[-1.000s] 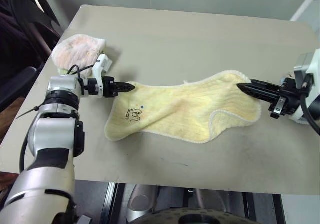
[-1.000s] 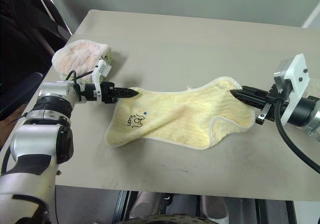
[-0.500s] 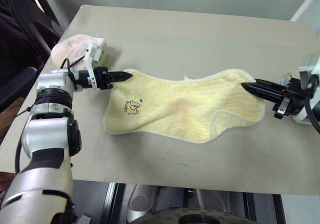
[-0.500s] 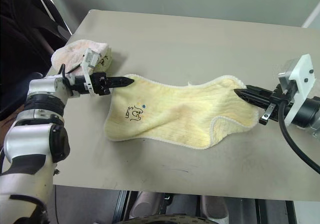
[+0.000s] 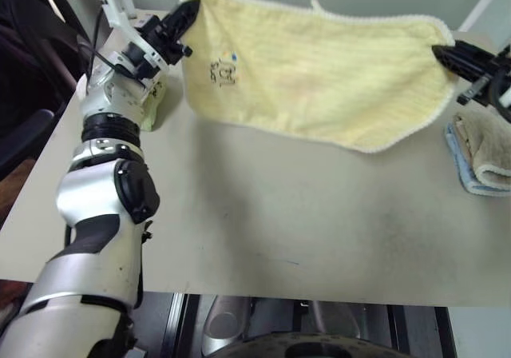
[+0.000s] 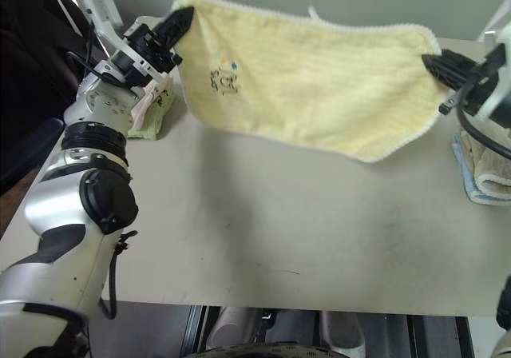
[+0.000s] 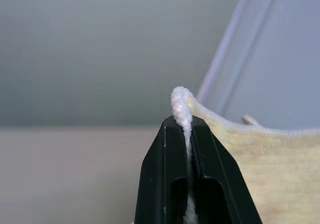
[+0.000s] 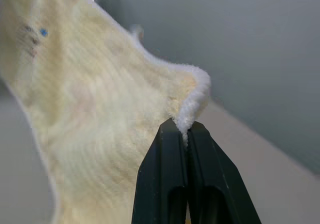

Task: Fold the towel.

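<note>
The left end effector is pinching one corner of the towel. The right end effector is clamping the opposite corner. The towel is hanging stretched above the bench.

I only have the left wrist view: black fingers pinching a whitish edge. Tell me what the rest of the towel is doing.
Observer: The towel is lifted and stretched between both arms, hanging as a sheet with its lower edge above the table.
Operator: Confirm the other end.
Observer: The right gripper is shut on the opposite top corner, its whitish edge pinched between the fingers.
Operator: Report where the print is.
Observer: The small dark cartoon print is near the end held by the left gripper, facing the head camera.
Operator: List anything else on the table.
Observer: A beige folded towel on blue cloth lies below the right gripper, and another folded towel sits behind the left arm.
</note>
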